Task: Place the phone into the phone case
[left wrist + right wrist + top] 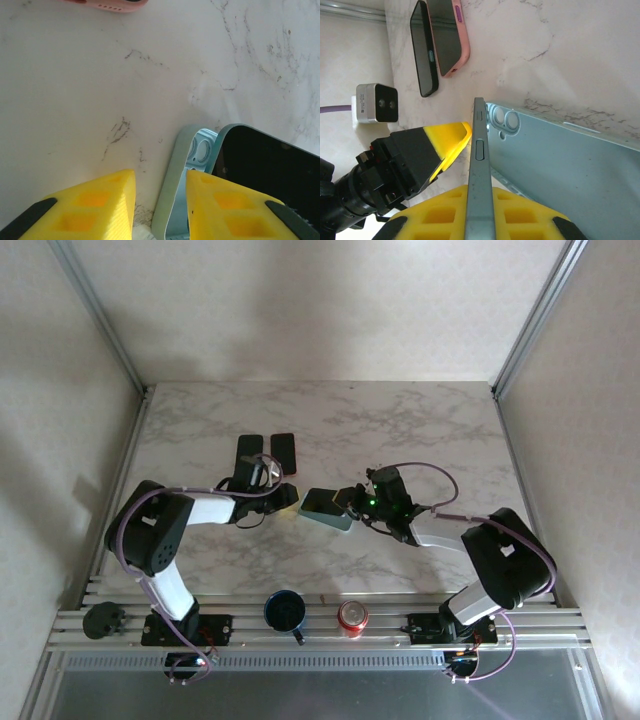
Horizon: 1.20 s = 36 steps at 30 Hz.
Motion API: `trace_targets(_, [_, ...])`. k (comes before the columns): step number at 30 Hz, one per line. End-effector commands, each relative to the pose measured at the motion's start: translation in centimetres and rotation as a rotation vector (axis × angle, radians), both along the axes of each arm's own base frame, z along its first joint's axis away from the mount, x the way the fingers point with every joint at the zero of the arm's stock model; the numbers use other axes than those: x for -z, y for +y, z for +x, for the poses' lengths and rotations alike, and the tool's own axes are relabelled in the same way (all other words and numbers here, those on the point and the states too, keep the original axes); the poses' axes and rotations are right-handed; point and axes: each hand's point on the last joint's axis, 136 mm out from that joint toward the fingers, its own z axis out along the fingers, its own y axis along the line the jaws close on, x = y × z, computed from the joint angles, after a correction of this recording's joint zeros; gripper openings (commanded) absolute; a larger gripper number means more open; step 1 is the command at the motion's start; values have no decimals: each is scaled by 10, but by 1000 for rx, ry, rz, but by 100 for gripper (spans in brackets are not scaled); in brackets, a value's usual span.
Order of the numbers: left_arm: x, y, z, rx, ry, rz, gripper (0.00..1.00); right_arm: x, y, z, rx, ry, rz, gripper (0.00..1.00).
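Clamping the phone (pixel 479 190) edgewise, our right gripper (pixel 352 503) holds it tilted over the blue phone case (pixel 560 165). Our left gripper (pixel 160 175) has its jaws narrowly apart at the case's corner.

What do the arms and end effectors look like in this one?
The left arm and right arm are black at the joints with white links and trailing purple cables. The left end effector and right end effector have yellow, pocketed fingers. A green light glows on the right wrist.

Three phones (pixel 480 190), two phone cases (pixel 560 160), one blue mug (pixel 285 612), one red can (pixel 352 616)
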Motion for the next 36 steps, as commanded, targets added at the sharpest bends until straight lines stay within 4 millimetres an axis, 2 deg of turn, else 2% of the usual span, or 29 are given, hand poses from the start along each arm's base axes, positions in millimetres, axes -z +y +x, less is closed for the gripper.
trace_targets(1, [3,-1,-1,-2,12,-26,32,-5,4,6,16,-29,23,0])
trace_targets(15, [6,-1,-2,-12,26,-26,35,17,0,-2,17,30,4,0])
trace_targets(26, [6,-7,7,-28,-3,-39,36,32,2,-4,15,74,-6,0])
trace_targets(33, [6,-15,16,-12,-4,-52,36,35,3,-4,9,83,-3,0])
trace_targets(36, [13,-20,13,15,8,-31,37,35,4,-3,8,82,-3,0])
